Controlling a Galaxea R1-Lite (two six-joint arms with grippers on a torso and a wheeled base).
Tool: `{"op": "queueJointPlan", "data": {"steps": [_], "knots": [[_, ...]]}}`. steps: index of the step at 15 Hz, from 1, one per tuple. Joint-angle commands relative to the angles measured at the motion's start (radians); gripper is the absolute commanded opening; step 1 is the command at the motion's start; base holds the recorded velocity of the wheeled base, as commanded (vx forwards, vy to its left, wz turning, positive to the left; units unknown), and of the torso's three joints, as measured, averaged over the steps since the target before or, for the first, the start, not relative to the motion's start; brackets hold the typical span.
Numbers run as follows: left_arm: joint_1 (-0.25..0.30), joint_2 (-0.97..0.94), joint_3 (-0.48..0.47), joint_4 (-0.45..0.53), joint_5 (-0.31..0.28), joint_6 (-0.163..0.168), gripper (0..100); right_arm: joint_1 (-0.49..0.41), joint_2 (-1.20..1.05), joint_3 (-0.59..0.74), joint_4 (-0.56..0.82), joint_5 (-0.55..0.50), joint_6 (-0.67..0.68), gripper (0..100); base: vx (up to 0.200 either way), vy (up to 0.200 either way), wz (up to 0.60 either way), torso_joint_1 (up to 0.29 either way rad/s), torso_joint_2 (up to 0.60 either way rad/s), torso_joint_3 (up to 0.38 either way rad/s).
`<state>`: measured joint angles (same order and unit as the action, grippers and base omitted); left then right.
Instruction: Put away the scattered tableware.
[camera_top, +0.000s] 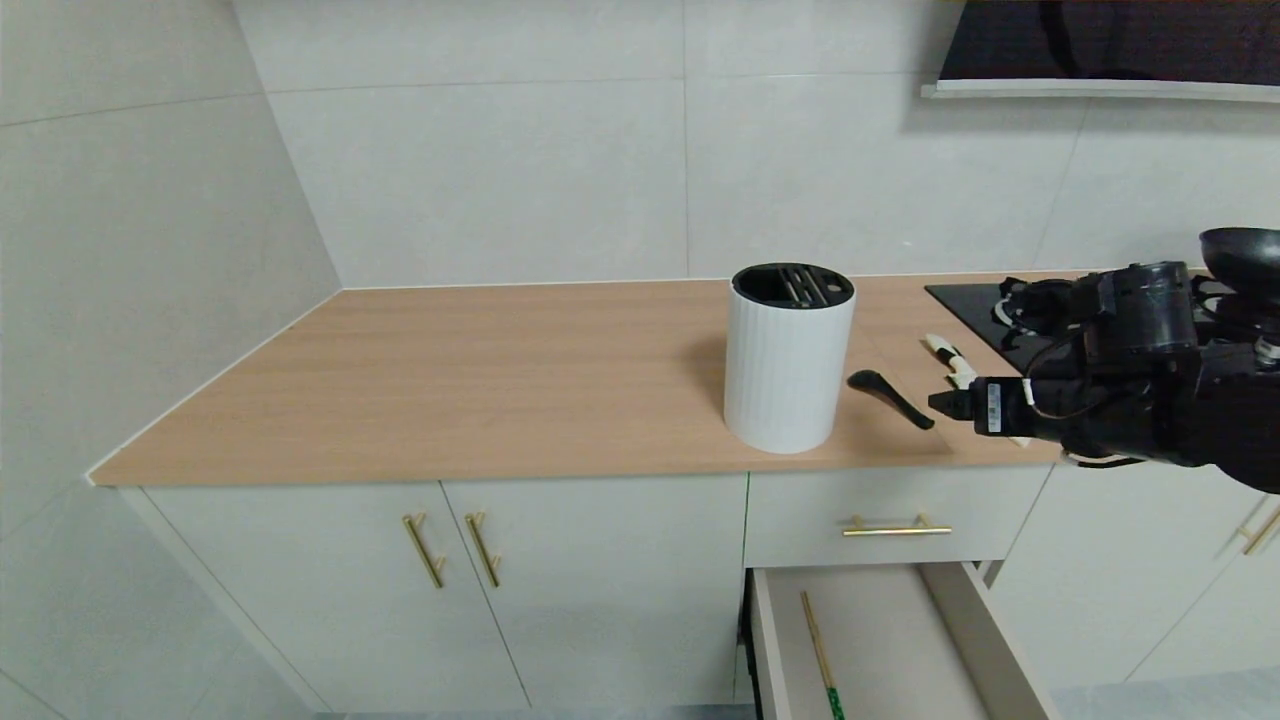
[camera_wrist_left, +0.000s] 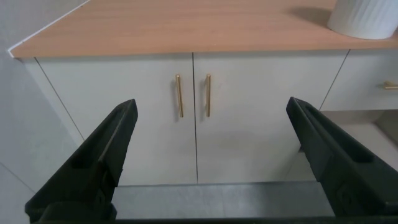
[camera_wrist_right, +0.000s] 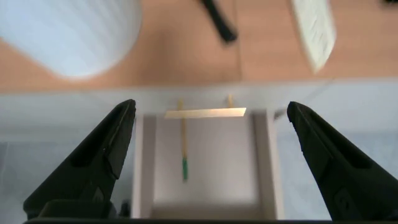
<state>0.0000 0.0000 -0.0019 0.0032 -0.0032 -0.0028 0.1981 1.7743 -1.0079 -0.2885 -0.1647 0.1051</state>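
Note:
A white ribbed utensil holder (camera_top: 789, 360) with a black slotted top stands on the wooden counter (camera_top: 500, 380). Just to its right lie a black-handled utensil (camera_top: 890, 397) and a white-handled knife (camera_top: 950, 360). My right gripper (camera_top: 950, 403) hovers at the counter's front edge beside them. It is open (camera_wrist_right: 210, 106) over the open drawer (camera_wrist_right: 205, 180), where a wooden chopstick (camera_wrist_right: 184, 149) with a green tip lies. In the right wrist view the holder (camera_wrist_right: 74, 31), black utensil (camera_wrist_right: 217, 18) and knife (camera_wrist_right: 314, 28) sit on the counter beyond the drawer. My left gripper (camera_wrist_left: 211, 102) is open, low before the cabinet doors.
A black cooktop (camera_top: 985, 310) with a dark pan (camera_top: 1240, 250) is at the counter's right end. The pulled-out drawer (camera_top: 960, 620) juts out below a shut drawer with a gold handle (camera_top: 895, 527). Two cabinet doors with gold handles (camera_wrist_left: 193, 95) stand left of it.

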Motion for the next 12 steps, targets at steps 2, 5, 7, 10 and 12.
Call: {"op": "queueJointPlan", "data": {"steps": [2, 5, 7, 10, 12], "knots": [[0.0, 0.0, 0.0, 0.0, 0.0, 0.0, 100, -0.098, 0.132, -0.118, -0.034, 0.16, -0.077, 100, 0.0, 0.0, 0.0, 0.0, 0.0, 0.0], [0.0, 0.0, -0.001, 0.0, 0.0, 0.0, 100, -0.121, 0.228, -0.195, -0.035, 0.252, -0.143, 100, 0.0, 0.0, 0.0, 0.0, 0.0, 0.0], [0.0, 0.0, -0.001, 0.0, 0.0, 0.0, 100, -0.121, 0.313, -0.212, -0.074, 0.287, -0.165, 100, 0.0, 0.0, 0.0, 0.0, 0.0, 0.0], [0.0, 0.0, 0.0, 0.0, 0.0, 0.0, 100, -0.118, 0.401, -0.215, -0.219, 0.29, -0.188, 100, 0.0, 0.0, 0.0, 0.0, 0.0, 0.0], [0.0, 0.0, -0.001, 0.0, 0.0, 0.0, 100, -0.105, 0.442, -0.268, -0.225, 0.29, -0.196, 100, 0.0, 0.0, 0.0, 0.0, 0.0, 0.0]]}}
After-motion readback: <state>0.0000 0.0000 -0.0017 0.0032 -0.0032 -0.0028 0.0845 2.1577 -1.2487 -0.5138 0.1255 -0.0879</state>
